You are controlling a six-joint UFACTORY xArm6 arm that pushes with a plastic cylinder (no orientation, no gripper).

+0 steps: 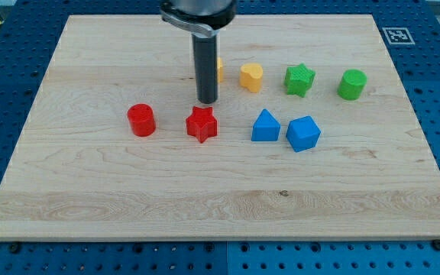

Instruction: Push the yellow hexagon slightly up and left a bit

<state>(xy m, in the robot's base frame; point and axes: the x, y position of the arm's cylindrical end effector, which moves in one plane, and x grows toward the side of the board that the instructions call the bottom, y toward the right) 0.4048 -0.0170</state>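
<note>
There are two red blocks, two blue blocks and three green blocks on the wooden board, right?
Not quite: the camera view shows only two green blocks, a green star and a green cylinder. The rest holds: two red, the red cylinder and red star, and two blue blocks, on the wooden board.

1 camera looks down at an angle over the whole wooden board (128, 191) from its near edge.

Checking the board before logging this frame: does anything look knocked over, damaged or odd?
Nothing stands out. All blocks sit flat and intact on the wooden board. My tip stands just behind the red star, and the rod hides most of the yellow hexagon.
</note>
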